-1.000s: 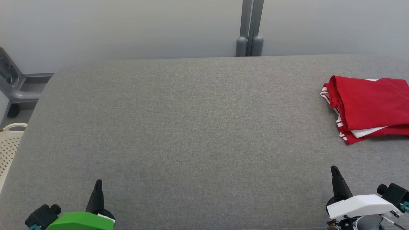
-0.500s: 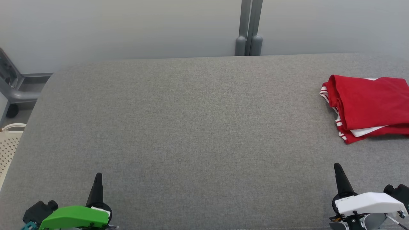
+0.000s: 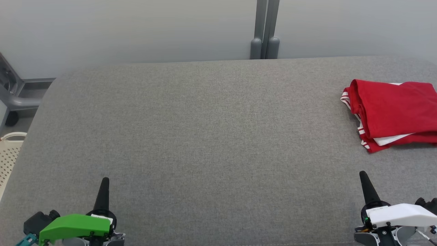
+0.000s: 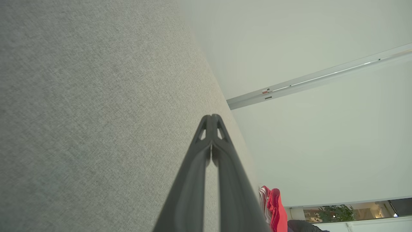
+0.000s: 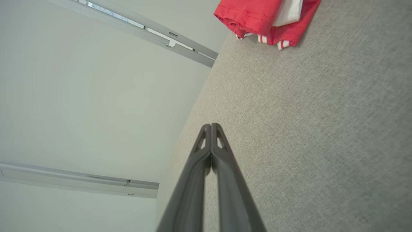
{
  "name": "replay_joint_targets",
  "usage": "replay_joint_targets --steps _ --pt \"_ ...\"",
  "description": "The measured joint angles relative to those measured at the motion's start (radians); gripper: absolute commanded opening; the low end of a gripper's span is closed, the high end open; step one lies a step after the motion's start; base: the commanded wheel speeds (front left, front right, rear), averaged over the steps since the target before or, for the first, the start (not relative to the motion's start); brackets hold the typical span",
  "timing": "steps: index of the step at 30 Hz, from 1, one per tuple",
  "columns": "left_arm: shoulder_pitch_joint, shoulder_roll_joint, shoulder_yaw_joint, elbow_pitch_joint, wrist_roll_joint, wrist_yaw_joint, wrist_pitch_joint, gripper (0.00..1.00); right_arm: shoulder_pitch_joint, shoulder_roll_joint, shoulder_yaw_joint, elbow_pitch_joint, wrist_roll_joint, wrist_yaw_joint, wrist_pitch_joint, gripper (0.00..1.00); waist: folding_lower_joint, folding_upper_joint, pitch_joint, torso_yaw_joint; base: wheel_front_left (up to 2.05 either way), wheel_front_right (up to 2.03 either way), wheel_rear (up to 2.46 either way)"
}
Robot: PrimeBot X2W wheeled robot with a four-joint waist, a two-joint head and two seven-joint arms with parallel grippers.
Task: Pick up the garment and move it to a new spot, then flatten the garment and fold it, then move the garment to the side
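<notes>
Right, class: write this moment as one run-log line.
garment: red, folded, on grey surface, right side | left gripper: shut, empty | right gripper: shut, empty, apart from garment | phase: fold looks done

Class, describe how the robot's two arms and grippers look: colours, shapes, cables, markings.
Left gripper: long, tapering dark fingers with small triangular cut-outs near the tips, on a bright green wrist cover. Right gripper: matching dark fingers, on a white wrist cover with a thin cable beside it.
</notes>
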Motion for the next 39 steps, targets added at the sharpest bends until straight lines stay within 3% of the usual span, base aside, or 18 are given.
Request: replay_joint_targets --steps 39 --pt "-0.054 -0.026 0.045 -0.032 -0.262 -0.019 0.088 0.0 -0.004 -0.003 -0.037 -0.062 0.344 0.0 0.084 0.0 0.0 0.0 0.006 -0.01 0.0 0.0 0.0"
